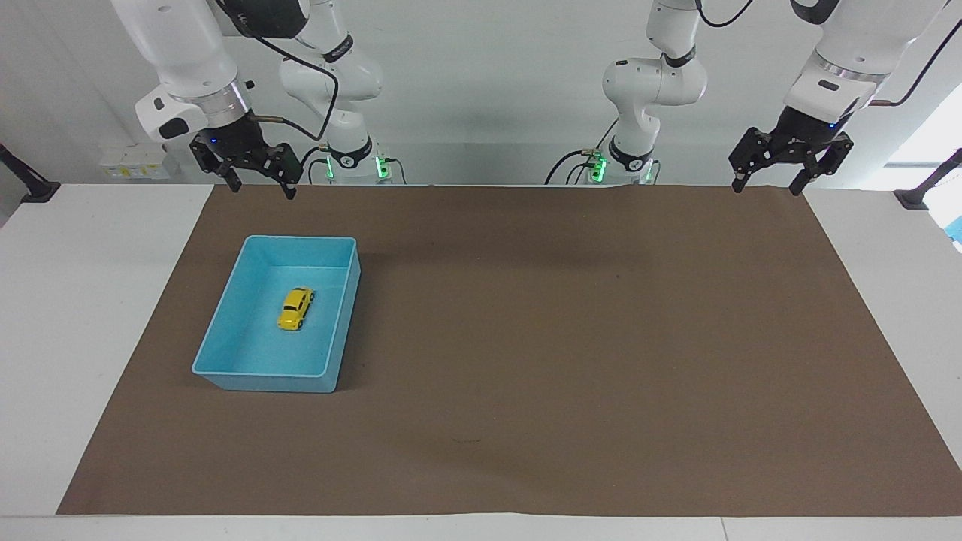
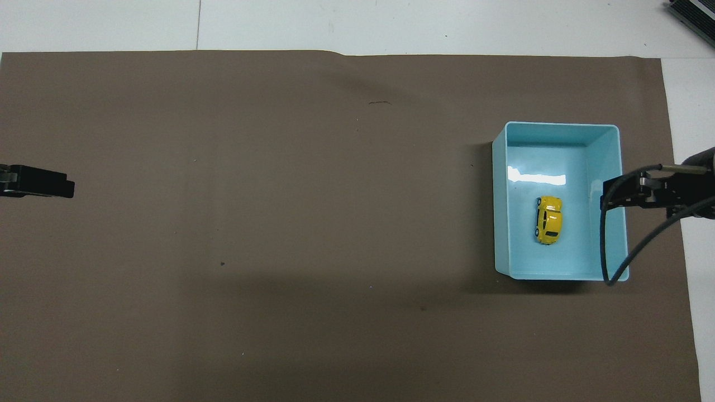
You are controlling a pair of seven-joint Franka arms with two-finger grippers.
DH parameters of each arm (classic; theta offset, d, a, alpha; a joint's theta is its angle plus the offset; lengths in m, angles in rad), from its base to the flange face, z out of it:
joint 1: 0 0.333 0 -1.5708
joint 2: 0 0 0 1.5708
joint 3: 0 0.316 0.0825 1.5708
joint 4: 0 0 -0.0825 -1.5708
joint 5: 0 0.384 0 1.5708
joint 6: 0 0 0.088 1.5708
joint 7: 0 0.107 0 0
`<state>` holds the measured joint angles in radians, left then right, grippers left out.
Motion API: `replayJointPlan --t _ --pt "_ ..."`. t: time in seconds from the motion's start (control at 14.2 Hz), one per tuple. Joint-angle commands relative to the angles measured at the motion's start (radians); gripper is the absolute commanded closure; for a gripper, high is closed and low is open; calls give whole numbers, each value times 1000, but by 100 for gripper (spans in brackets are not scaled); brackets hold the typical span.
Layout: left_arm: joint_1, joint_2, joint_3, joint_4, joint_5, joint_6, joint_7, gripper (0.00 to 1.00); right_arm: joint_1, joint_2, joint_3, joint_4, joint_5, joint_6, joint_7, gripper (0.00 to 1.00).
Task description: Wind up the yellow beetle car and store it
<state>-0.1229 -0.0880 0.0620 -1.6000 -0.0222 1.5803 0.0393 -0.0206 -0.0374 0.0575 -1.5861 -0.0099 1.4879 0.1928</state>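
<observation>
The yellow beetle car (image 1: 295, 309) (image 2: 549, 219) rests on its wheels on the floor of the blue bin (image 1: 225, 330) (image 2: 611, 234), toward the right arm's end of the table. My right gripper (image 1: 259, 186) (image 2: 609, 195) hangs open and empty, high over the bin. My left gripper (image 1: 766, 182) (image 2: 67, 187) waits open and empty over the mat at the left arm's end.
A brown mat (image 1: 564, 338) (image 2: 279, 223) covers most of the white table (image 1: 75, 300). A black cable (image 2: 609, 251) from the right arm hangs over the bin's wall in the overhead view.
</observation>
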Motion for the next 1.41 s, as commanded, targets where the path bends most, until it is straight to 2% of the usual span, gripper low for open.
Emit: replayJointPlan --t 0.0,0.28,0.63,0.84,1.33 --pt "14 -6 -7 8 4 -17 8 0 4 19 1 35 8 -14 -7 0" --pt "14 -6 -8 8 4 -17 8 0 7 19 1 28 10 32 -7 0" --pt "14 -6 -7 8 4 -17 8 0 -7 22 -1 35 14 9 -9 0" --pt "14 -6 -8 9 4 -17 8 0 -7 10 -13 29 59 -8 -6 0" --pt "14 -6 -7 8 4 -17 8 0 -22 8 -21 28 53 -35 -7 0"
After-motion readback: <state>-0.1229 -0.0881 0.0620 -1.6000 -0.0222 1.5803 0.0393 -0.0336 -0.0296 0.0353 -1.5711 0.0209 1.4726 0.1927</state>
